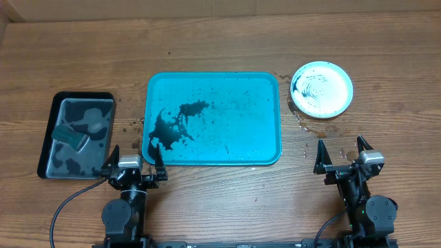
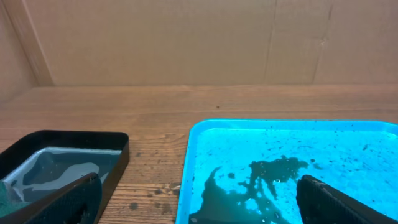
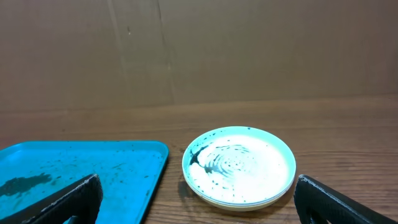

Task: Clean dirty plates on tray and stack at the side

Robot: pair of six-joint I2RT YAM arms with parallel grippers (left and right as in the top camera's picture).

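"How many plates (image 1: 321, 89) were in that stack?"

"I couldn't tell. Only the top one showed, smeared black, on the table (image 1: 220, 41) just right of the tray (image 1: 255, 138)."

"What was in the tray?"

"A black puddle (image 1: 167, 128) and specks. To its left, a black tray (image 1: 83, 96) held grey water and a sponge (image 1: 71, 136)."

"And the claws?"

"The left gripper (image 1: 135, 153) and the right gripper (image 1: 340, 143) both gaped wide, empty."

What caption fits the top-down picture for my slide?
Smeared turquoise plastic tray without plates; round pale plates stacked beside it; left gripper and right gripper open.
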